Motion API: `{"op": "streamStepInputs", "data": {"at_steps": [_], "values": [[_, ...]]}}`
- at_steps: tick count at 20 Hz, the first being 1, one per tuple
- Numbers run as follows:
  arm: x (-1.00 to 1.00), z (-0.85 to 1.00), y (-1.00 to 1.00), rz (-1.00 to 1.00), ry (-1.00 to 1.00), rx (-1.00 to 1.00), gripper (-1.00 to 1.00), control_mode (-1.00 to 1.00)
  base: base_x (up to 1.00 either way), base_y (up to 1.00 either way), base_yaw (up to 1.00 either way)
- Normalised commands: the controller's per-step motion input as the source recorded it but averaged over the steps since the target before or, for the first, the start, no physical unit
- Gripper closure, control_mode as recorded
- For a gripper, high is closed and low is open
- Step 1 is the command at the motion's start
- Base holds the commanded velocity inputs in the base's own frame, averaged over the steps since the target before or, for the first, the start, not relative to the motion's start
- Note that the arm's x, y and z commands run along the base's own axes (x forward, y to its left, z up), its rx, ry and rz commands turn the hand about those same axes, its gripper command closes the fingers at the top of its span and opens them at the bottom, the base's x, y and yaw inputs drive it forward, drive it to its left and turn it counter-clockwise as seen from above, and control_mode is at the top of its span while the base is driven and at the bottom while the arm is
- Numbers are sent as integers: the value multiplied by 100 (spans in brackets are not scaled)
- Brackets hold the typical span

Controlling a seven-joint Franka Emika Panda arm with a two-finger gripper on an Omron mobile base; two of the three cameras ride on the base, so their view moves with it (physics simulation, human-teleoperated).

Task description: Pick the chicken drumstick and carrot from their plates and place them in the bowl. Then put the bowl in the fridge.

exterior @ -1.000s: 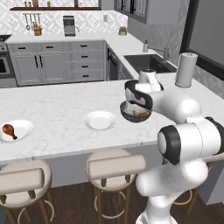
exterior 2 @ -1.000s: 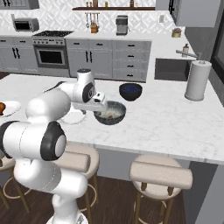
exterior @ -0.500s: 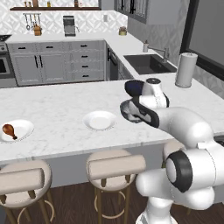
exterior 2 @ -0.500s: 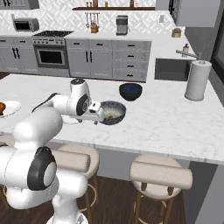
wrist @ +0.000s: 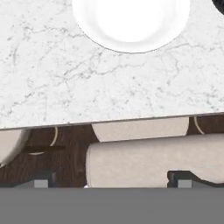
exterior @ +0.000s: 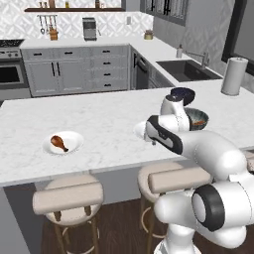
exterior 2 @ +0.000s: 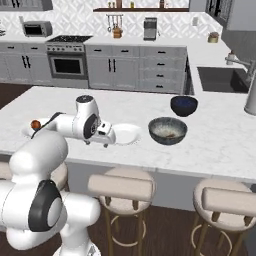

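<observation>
Nearest me, the white arm bends low over the front edge of the marble-topped island counter point(exterior 2: 215, 145), its forearm lying almost level above the padded beige bar stools point(exterior 2: 121, 188). The two-finger gripper point(exterior 2: 106, 131) points down at the counter's near edge, empty, fingers spread wide with nothing between them. Just past it sits a round plain white plate point(wrist: 130, 22), bare. Off to the robot's left, well apart, a second white plate point(exterior: 63, 143) carries the small reddish-brown chicken drumstick point(exterior: 59, 143). To the right of the bare plate stands the round dark grey speckled bowl point(exterior 2: 168, 130), with something orange in it point(exterior: 198, 122), apparently the carrot, though it is too small to be sure. Just behind that bowl is a smaller glossy dark blue-black bowl point(exterior 2: 183, 105). Farther back a white paper-towel roll point(exterior: 233, 76) stands by the sink point(exterior: 187, 70).
</observation>
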Motion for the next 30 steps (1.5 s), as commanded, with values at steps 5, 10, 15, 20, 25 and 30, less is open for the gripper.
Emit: {"op": "streamStepInputs", "data": {"at_steps": [5, 10, 15, 20, 25, 30], "values": [[0, 0, 0, 0, 0, 0, -100, 100, 38, 54, -7], [0, 0, 0, 0, 0, 0, -100, 100, 39, 30, -6], [0, -3, 0, -1, 3, 0, -100, -100, 0, -3, -3], [6, -2, 70, 21, 8, 0, -100, -100, 0, 0, 0], [52, 3, 100, 41, 0, 0, -100, -100, 0, 0, 0], [46, 0, 100, 41, 0, 0, -100, -100, 0, 0, 0]]}}
